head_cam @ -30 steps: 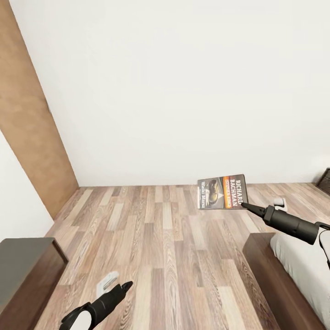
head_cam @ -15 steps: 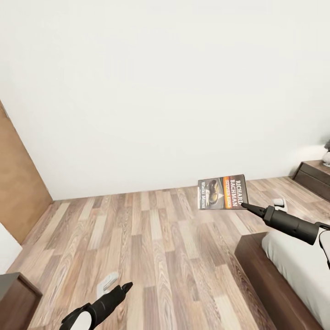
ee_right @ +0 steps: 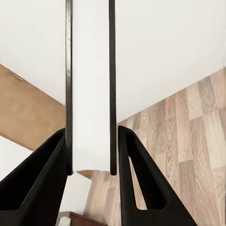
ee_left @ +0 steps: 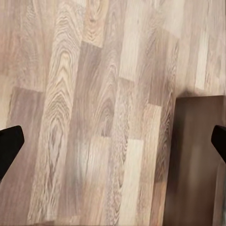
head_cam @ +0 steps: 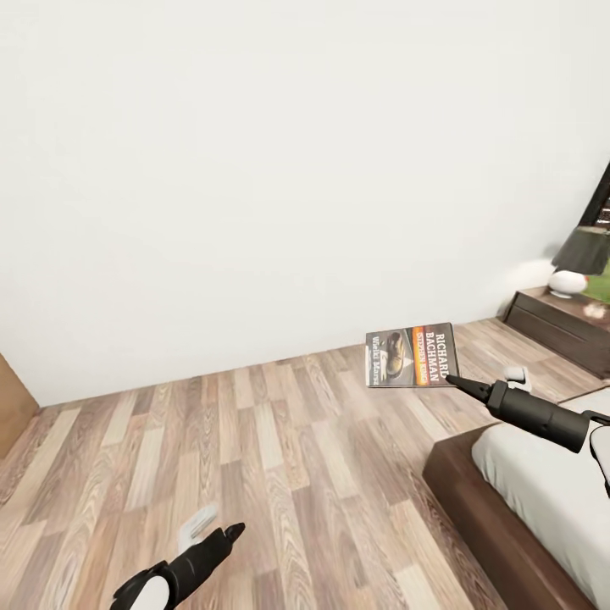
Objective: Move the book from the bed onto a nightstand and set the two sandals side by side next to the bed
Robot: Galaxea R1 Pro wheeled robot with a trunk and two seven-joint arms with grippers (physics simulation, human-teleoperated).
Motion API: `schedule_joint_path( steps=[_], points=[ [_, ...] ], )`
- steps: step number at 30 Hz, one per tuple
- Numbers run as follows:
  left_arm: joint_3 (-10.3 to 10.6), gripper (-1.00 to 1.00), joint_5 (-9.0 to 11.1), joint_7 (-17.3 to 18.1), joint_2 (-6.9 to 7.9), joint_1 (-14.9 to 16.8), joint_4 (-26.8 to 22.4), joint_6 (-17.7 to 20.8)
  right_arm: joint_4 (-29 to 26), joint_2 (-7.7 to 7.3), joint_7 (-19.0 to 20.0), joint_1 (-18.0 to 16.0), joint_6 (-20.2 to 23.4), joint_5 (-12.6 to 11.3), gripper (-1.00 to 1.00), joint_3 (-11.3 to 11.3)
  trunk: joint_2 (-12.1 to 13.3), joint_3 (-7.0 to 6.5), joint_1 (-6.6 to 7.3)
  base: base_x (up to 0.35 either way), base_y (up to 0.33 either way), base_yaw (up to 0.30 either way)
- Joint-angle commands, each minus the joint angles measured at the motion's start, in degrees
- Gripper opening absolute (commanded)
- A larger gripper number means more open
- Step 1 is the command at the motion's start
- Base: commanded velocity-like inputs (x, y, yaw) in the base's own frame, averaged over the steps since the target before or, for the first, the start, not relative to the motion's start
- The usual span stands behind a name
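Aloft, the book (head_cam: 411, 355) pinched in the right gripper (head_cam: 455, 382) over the floor (head_cam: 280, 457), left gripper (ee_left: 113, 141) spread wide.

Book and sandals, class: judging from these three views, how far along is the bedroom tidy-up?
Done: the book is off the bed, pinched at its edge by the right gripper.
In hand: it is carried above the floor, with a nightstand bearing a lamp ahead on the right. The left gripper is open and holds nothing.
Left: setting the book on a nightstand, then pairing the sandals beside the bed.
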State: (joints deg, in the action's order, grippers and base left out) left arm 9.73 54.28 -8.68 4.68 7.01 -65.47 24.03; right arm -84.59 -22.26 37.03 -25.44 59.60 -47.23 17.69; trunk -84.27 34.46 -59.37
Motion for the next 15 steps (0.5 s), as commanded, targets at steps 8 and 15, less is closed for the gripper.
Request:
schedule_joint_path(
  steps=[8, 15],
  points=[
    [0.1, 1.00, 0.6, -0.5, -0.06, 0.0, 0.0, -0.1, 0.0, 0.02, 0.3, -0.1, 0.4, -0.2, -1.00, 0.2, 0.0, 0.06, -0.03, 0.307, 0.191, -0.265],
    [-0.2, 1.00, 1.0, -0.5, -0.07, 0.0, 0.4, -0.2, 0.0, 0.02, 0.3, -0.1, 0.4, -0.2, -1.00, 0.2, 0.0, 0.06, -0.03, 0.305, 0.202, -0.265]
  ],
)
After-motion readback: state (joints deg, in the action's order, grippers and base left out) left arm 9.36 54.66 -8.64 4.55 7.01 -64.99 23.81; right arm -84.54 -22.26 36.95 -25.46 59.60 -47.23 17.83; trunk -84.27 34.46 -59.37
